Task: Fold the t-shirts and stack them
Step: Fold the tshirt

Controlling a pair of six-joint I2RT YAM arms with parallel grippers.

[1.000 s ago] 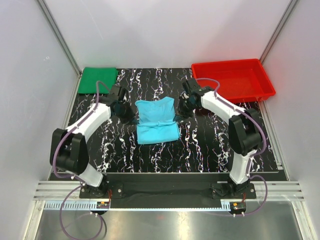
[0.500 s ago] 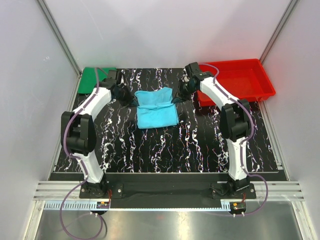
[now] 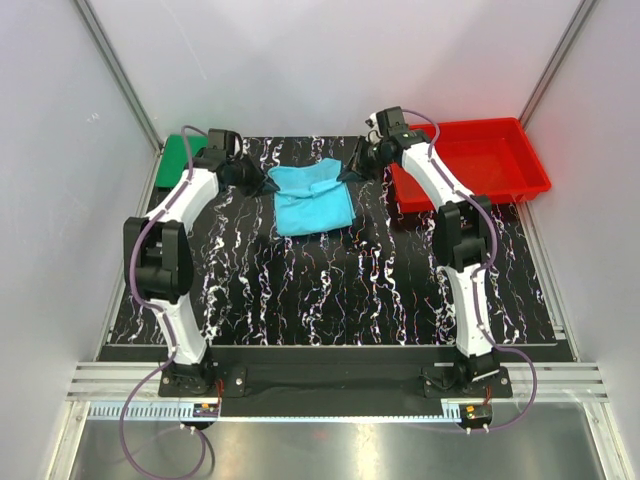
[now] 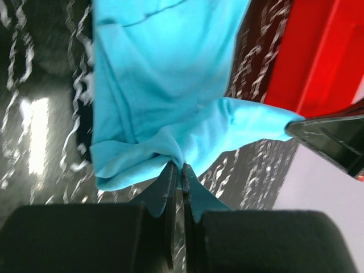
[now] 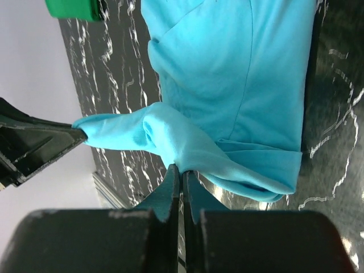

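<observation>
The light cyan-blue t-shirt [image 3: 312, 200] lies part-folded at the far middle of the desk [image 3: 330, 300], one edge raised and stretched between both claws. The green tray sits at the far left corner, well apart. The left claw [image 3: 268, 186] is clenched on that edge's left end and the right claw [image 3: 347, 173] on its right. The fold likely needs both ends carried level at equal pace, the span taut, and release only once it lies square.
</observation>
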